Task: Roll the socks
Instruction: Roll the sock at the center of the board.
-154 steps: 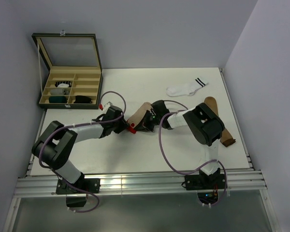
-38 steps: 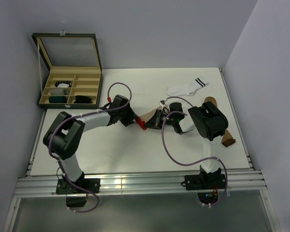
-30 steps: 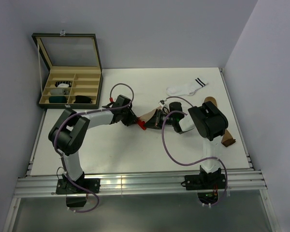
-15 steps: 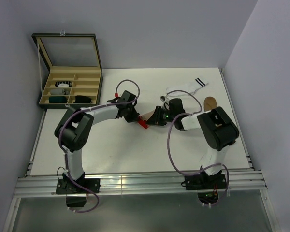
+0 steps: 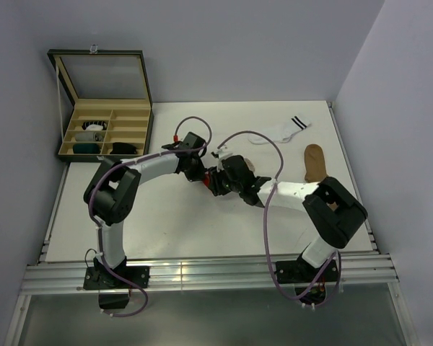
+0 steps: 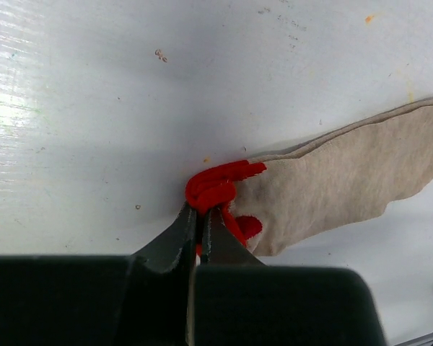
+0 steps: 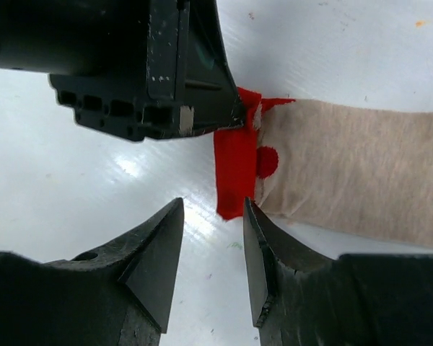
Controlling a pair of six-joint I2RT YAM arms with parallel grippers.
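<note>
We find the soft beige sock (image 6: 346, 169) lying flat on the white table (image 6: 94, 86), near the middle of it, with its bright red knitted cuff (image 6: 218, 186) as the end that both arms have come to. The left gripper (image 6: 200, 213) is clamped fully shut, pinching a bunched fold of that cuff between its dark fingertips. The right gripper (image 7: 213, 204) has its jaws standing apart and holds nothing. The near corner of the cuff (image 7: 234, 173) lies just ahead of its tips, and the left gripper's black body sits just beyond the cuff.

What matters for rolling is the sock's long axis. From the pinched cuff the beige length runs away to the right and slightly upward in the left wrist view, and straight off to the right in the right wrist view. In the top view the right arm covers most of it. We judge that a roll should begin at the cuff and travel along that axis towards the toe. The left gripper is the closer, already holding the cuff, so the right one need only reach and close on the free corner.
</note>
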